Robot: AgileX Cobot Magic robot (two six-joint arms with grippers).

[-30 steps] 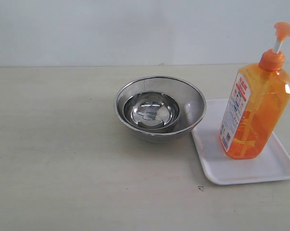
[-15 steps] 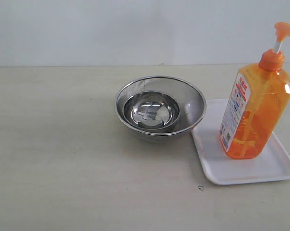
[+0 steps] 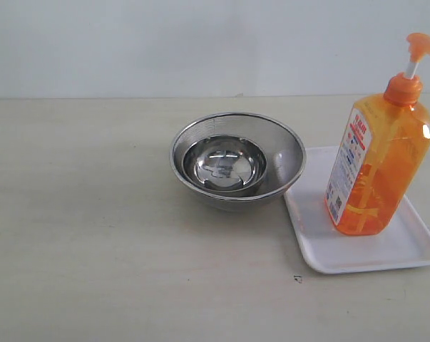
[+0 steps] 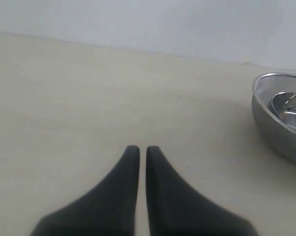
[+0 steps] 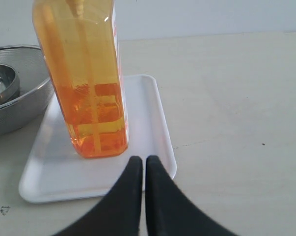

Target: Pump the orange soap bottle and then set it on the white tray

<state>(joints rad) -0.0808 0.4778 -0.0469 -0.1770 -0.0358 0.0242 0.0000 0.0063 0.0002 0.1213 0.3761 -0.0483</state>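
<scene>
The right jaws were pressed together and empty, their tips well above the table and short of the bottle. That posture fitted a hand with nothing left to hold. The bottle stood upright on the tray, near its middle, with its base fully inside the rim. The placing therefore looked done. Its pump head sat raised on the white stem, and the pictures could not show whether it had been pressed. The bowl sat just beside the tray with a smaller bowl nested inside it, so both were out of the bottle's way. Beyond the bowl from the tray, the left jaws were also together and empty over bare surface, probably parked to leave the tray side free.
</scene>
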